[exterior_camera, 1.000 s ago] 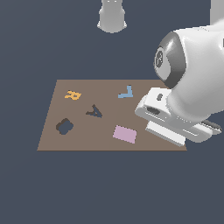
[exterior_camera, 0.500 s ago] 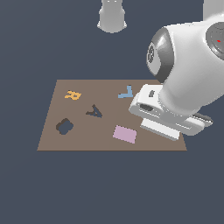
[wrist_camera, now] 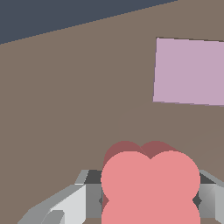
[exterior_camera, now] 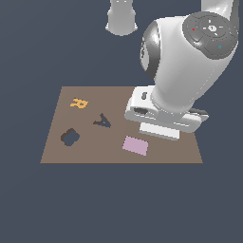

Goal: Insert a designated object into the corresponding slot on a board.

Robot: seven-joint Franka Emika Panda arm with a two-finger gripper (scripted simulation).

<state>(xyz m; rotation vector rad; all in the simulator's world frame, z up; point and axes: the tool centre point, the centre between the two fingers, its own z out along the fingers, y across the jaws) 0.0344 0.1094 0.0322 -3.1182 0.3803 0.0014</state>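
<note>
Currently the gripper is clamped on the coral-red flower block, one finger on either side, holding it over the brown board near the pale pink rectangle. On the exterior view's left of the board, the navy flower-shaped slot sits well apart from the arm, below the orange letter R and beside the A-shaped cutout.

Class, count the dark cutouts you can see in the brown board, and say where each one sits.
2. A flower-shaped cutout lies near the board's exterior-view left edge; a letter-A cutout sits mid-board. The arm may hide others.
</note>
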